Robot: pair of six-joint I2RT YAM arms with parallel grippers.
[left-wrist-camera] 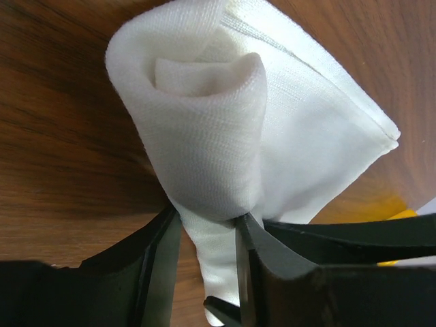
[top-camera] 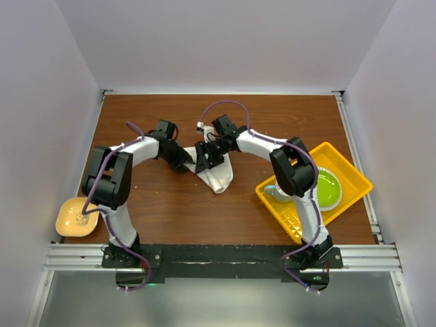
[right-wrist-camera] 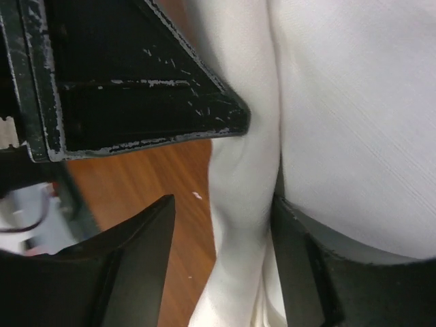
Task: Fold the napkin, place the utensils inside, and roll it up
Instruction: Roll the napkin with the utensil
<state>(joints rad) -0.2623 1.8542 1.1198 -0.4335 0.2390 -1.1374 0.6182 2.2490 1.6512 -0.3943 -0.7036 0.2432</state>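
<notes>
The left hand pinches the rolled napkin to stop it unwinding, while the right hand straddles it, loosely parted.

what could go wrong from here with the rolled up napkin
1. The white cloth napkin is only loosely rolled, its end coil gaping. The right gripper stands open around a fold of it, so only the left gripper pinches it. The roll may spring open.
2. No silver table knife shows in any view, so whether it is inside cannot be told; if it is, it might slip out of the open end.
</notes>
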